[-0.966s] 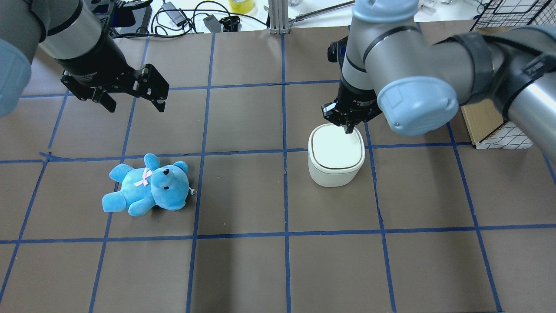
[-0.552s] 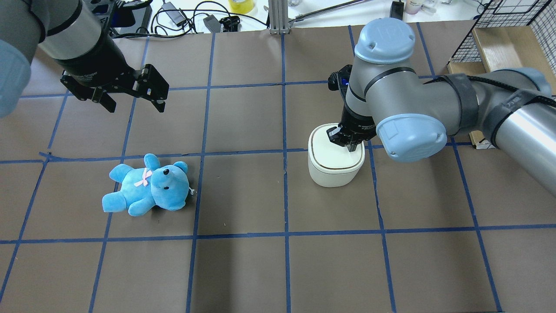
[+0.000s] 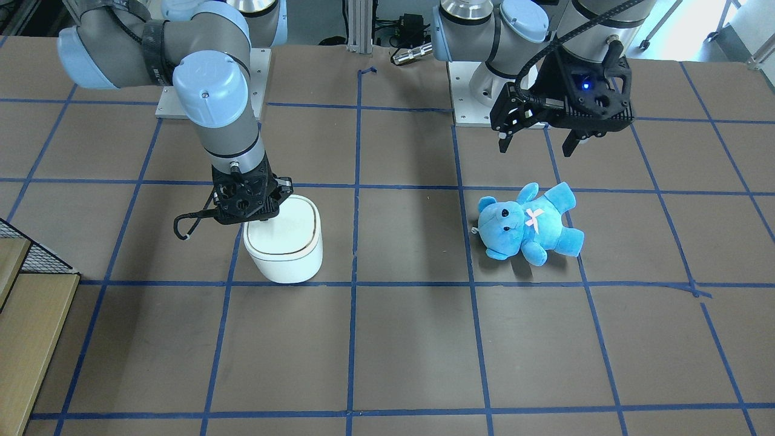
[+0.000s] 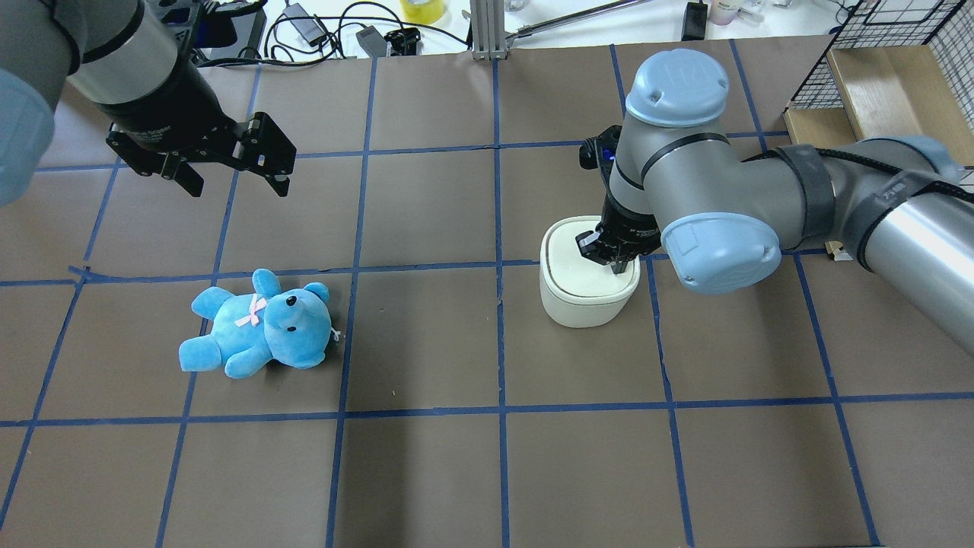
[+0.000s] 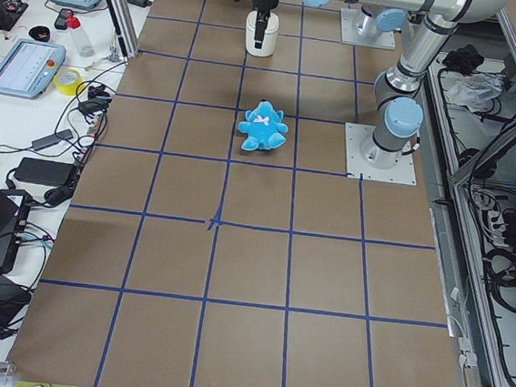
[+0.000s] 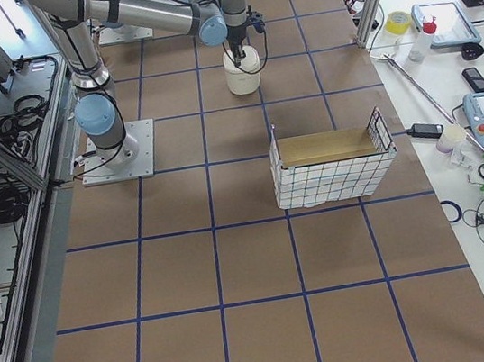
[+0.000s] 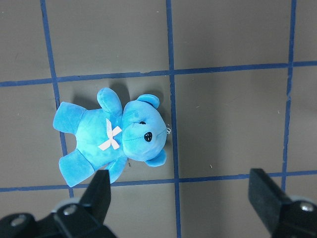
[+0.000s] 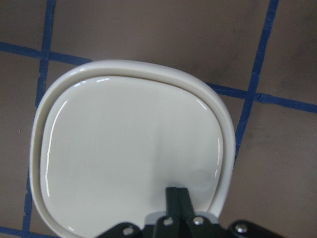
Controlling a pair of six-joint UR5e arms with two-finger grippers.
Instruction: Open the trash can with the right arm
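The left gripper [image 4: 234, 181] hangs over the far-left table with its fingers spread wide and empty. Nearer lies one blue plush bear [image 4: 259, 323], well apart from the one white trash can [image 4: 582, 304], which stands right of centre. The right gripper [image 4: 615, 262] has its fingers pressed together and grasps nothing. Its tips touch the can's flat lid [image 8: 129, 148] near the rim. One wire basket [image 4: 883, 76] stands far right.

The worktop [image 4: 426, 342] is brown, gridded with blue tape. The trash can [image 4: 582, 304] is creamy white with a thin dark seam. The bear [image 4: 259, 327] is bright blue, its bow pale pink. The right arm [image 4: 685, 171] is silver-grey with light-blue caps, the right gripper [image 4: 618, 266] black.
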